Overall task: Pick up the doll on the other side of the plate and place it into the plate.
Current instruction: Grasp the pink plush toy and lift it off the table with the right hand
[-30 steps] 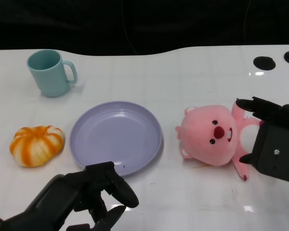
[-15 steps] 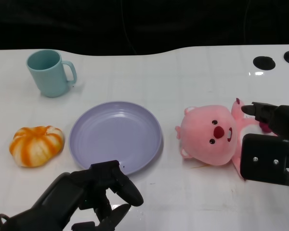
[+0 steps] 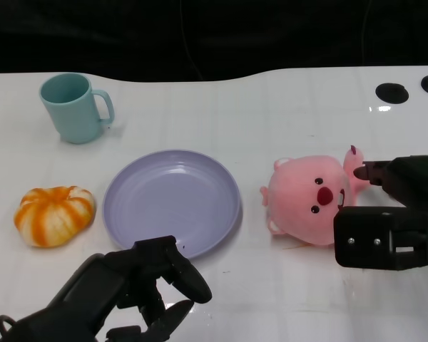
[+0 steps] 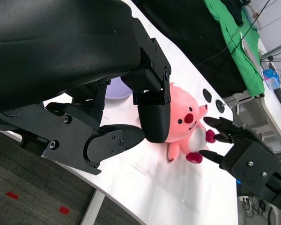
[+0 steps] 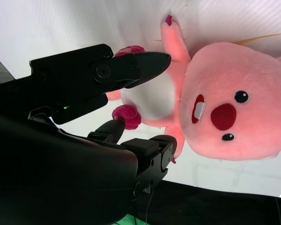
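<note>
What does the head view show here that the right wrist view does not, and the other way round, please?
Only the head view shows the purple plate, the teal mug, the orange-and-white pumpkin toy and the left hand, which holds nothing. Only the right wrist view shows the doll's white belly and its magenta foot between the right hand's fingers. Both show the pink doll lying on the white table with the right hand around its body, not yet clearly gripping it.

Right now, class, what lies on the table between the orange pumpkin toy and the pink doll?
The purple plate lies between the pumpkin toy and the doll, empty; the head view shows it.
</note>
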`<state>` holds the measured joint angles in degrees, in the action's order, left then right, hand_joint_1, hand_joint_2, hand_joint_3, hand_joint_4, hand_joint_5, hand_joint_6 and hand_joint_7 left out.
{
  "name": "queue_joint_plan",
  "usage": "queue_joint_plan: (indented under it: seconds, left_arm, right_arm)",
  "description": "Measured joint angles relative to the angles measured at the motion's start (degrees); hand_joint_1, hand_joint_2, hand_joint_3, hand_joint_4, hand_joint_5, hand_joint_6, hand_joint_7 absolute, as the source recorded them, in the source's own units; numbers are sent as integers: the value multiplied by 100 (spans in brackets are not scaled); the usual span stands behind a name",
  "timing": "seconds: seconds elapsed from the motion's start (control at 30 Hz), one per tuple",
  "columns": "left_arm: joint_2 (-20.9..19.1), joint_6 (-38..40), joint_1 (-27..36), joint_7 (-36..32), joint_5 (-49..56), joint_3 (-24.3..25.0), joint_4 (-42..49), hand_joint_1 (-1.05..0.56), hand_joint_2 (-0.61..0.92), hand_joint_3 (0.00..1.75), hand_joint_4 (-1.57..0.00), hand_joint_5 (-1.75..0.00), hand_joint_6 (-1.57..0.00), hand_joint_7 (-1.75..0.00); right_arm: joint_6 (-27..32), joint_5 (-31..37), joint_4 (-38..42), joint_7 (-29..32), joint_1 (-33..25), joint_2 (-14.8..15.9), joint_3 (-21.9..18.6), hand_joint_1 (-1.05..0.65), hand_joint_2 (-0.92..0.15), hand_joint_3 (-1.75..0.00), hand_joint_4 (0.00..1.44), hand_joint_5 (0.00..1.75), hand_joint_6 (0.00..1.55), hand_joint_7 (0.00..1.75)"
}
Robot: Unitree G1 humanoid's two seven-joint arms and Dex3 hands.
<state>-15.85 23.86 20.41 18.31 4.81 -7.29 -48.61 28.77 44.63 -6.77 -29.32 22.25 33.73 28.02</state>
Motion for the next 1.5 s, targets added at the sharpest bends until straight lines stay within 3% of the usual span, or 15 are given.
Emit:
queue_joint_plan:
  seconds: [0.17, 0.7, 1.1, 1.23, 1.5]
  left_arm:
    - [-1, -46, -1, -1, 2, -6, 41, -22, 75, 72, -64, -162, -64, -116]
    - [-15, -72, 191, -2, -2, 20, -121, -22, 75, 73, -63, -162, -64, -116]
    - [-46, -69, 452, -2, -1, 44, -408, -22, 75, 75, -62, -163, -63, -116]
    - [-59, -69, 614, -2, 0, 44, -529, -21, 75, 75, -62, -163, -63, -116]
    - [-72, 39, 822, -13, -5, 56, -900, -20, 76, 73, -62, -163, -63, -116]
  right_arm:
    - [-106, 97, 370, 64, 156, -246, -18, -82, -92, -36, 22, 60, 41, 7]
    - [-236, 341, 2287, 357, 989, -1048, 170, -82, -92, -28, 20, 52, 45, 3]
    - [-750, 335, 3448, 892, 1437, -1328, 232, -86, -92, -22, 15, 46, 45, 1]
    - [-924, 461, 3899, 1126, 1629, -1417, 447, -86, -92, -14, 19, 45, 46, 1]
    - [-1132, 982, 5088, 1841, 2159, -1765, 1042, -71, -92, -17, 32, 50, 59, 5]
